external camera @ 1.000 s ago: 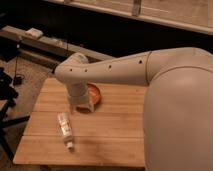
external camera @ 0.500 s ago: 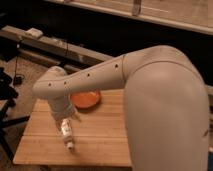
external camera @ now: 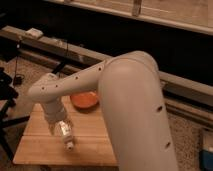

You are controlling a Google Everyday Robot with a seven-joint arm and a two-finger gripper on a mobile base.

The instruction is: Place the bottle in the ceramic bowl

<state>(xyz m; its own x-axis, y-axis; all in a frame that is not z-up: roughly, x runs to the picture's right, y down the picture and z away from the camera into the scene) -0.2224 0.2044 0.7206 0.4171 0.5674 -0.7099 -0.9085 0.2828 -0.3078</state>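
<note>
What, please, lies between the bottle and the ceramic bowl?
Only bare wooden table, as the camera view shows; the gripper is at the bottle.

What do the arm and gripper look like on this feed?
The arm is cream-white, built from fat, smooth, rounded shells, with small dark dots in a row along the forearm. No cables or lettering show. The gripper, down at the bottle over the wooden table, looks the same pale colour.

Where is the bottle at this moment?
In the camera view, the bottle lies on the wooden table, left of centre, right beneath the end effector; the ceramic bowl sits behind it to the right.
</note>
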